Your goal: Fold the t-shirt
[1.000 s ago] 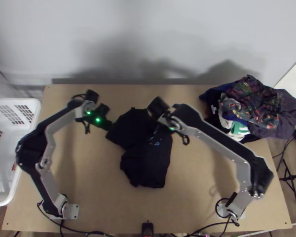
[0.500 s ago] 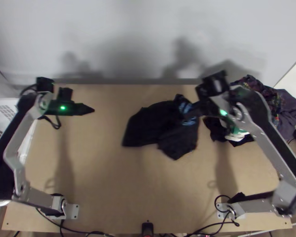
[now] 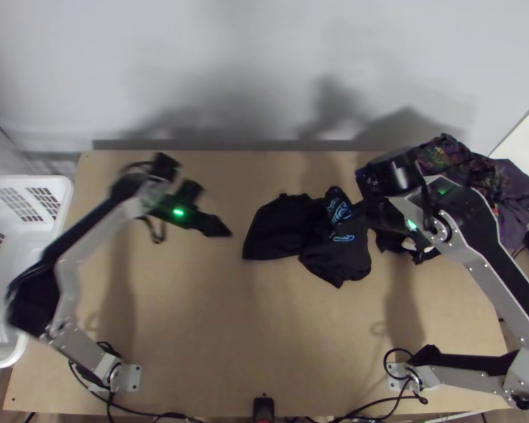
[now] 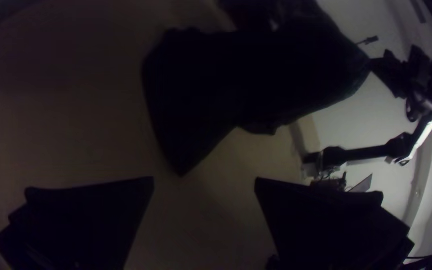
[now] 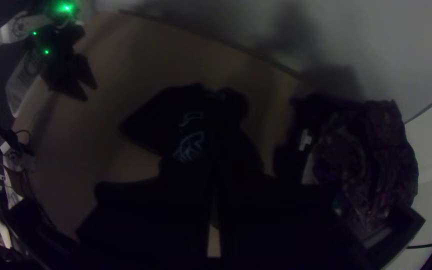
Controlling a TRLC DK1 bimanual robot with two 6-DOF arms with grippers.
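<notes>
T-shirt [image 3: 282,229], dark with a pale blue print [image 3: 341,211], lies bunched right of the middle of the counter [image 3: 194,317], not spread flat. Its longer run goes roughly left to right, with one lobe toward the left and another slumping to the near right. The right hand [image 3: 361,211] is clamped on the cloth at its right, far part, close beside the print; in the left wrist view that held part is drawn up to a peak and the rest sags from it. Which part of the garment it is, sleeve, hem or shoulder, I cannot tell.

The left hand [image 3: 228,231], its fingers apart and with no cloth between them, is left of the shirt and apart from it, pointing right and slightly near.

The next move seems to turn on that gap: the loose left lobe lies to the right of the left hand, which is the nearer one to it, while the right hand has the opposite end. A second hold there would probably let the two hands pull the cloth out along its length; a grab at the middle might just bunch it more. Folding itself looks barely begun.

Farther out, a heap of clothes [image 3: 504,190] sits at the far right, just beyond the right hand, and a white basket [image 3: 65,197] stands at the left.
</notes>
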